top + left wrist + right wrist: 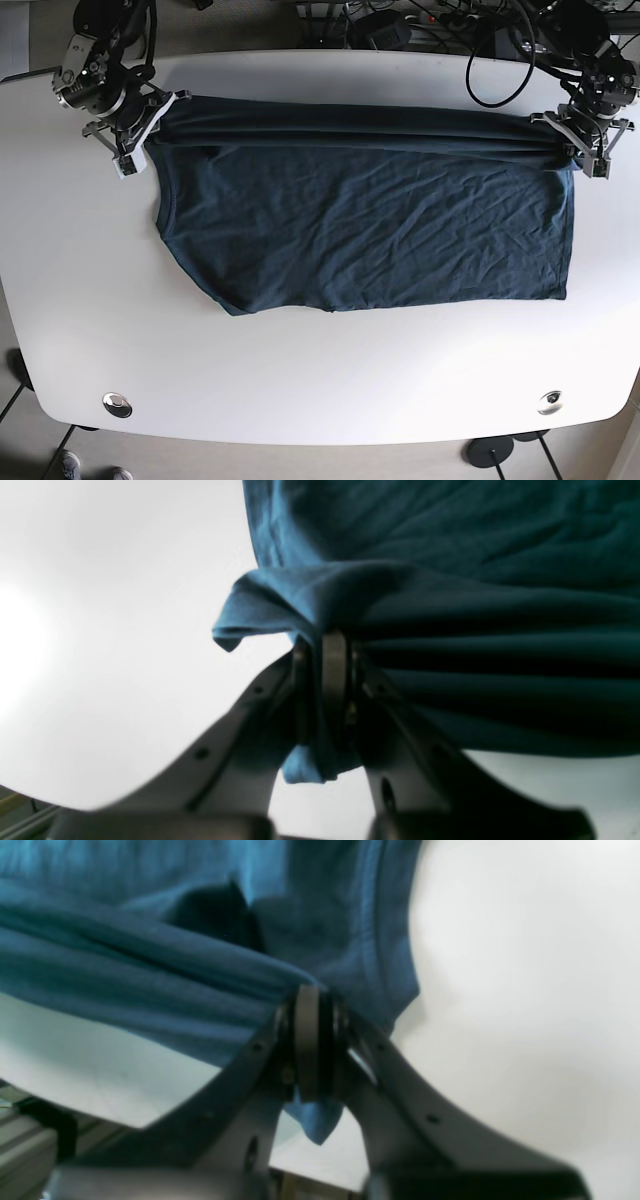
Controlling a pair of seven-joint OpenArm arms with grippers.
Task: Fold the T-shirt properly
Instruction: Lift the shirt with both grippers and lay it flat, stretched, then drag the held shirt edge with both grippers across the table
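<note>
A dark teal T-shirt (370,225) lies spread across the white table, its far edge pulled taut and slightly raised between my two grippers. My left gripper (580,150) pinches the shirt's far right corner; in the left wrist view its jaws (327,645) are shut on bunched cloth (450,630), with a tag of fabric hanging below. At the far left corner my right gripper (140,142) holds the shirt. The right wrist view shows that gripper (310,995) shut on gathered cloth (175,980). The shirt's near hem rests flat on the table.
The white table (320,380) extends well beyond the shirt toward its front edge, where two round metal fittings (118,404) (549,402) sit near the corners. Cables and equipment (420,25) crowd the area behind the table's far edge.
</note>
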